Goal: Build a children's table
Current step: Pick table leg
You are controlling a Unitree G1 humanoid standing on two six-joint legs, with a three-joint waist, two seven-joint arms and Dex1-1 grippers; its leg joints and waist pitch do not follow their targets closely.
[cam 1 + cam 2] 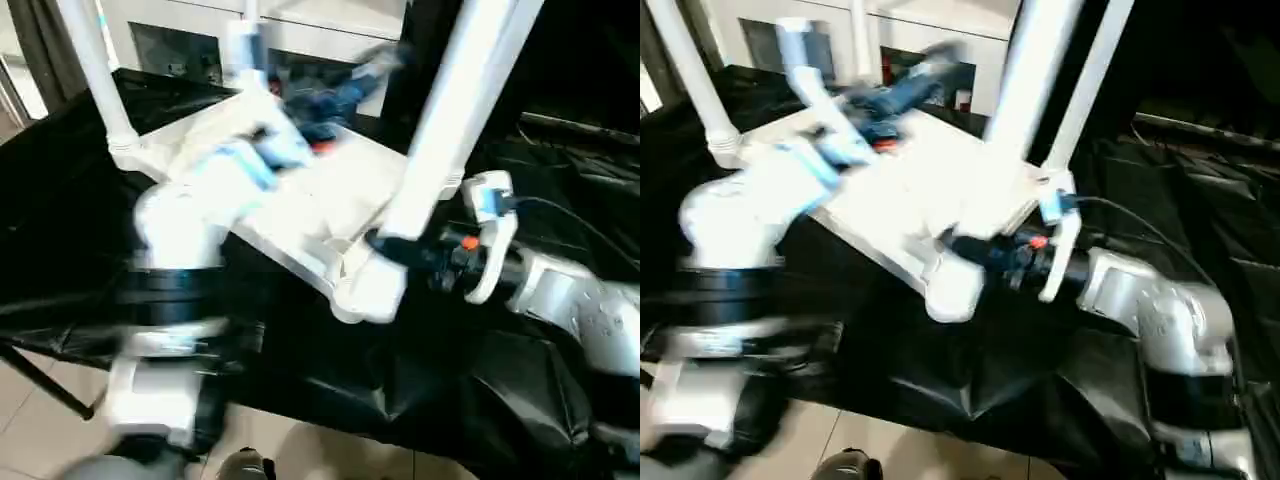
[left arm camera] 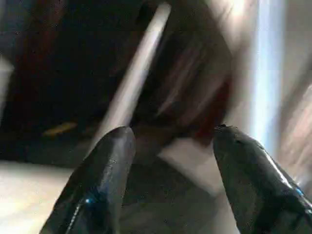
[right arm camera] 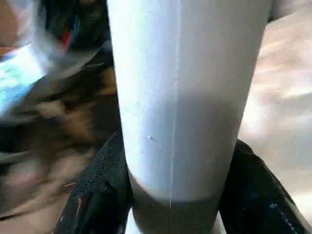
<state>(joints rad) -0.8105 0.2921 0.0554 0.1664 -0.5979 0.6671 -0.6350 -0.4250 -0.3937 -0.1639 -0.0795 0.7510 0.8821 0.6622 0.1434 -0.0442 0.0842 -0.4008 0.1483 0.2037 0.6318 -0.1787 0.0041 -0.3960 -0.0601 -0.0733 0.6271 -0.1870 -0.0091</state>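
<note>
Your right gripper (image 3: 170, 195) clamps a white leg (image 1: 440, 140), carrying it with its lower end free of any socket. Your left gripper (image 2: 170, 161) is open, empty.

- The tabletop (image 1: 310, 200) lies upside down on a surface covered with black sheet (image 1: 420, 380).
- One leg (image 1: 455, 110) is held above the near corner of the tabletop; another leg (image 1: 95, 65) stands in the left corner.
- The right gripper (image 1: 385, 245) clasps the near leg low, near its free lower end.
- The left arm (image 1: 185, 230) is blurred, over the left part of the tabletop.
- A cabinet (image 1: 300, 30) stands behind.
</note>
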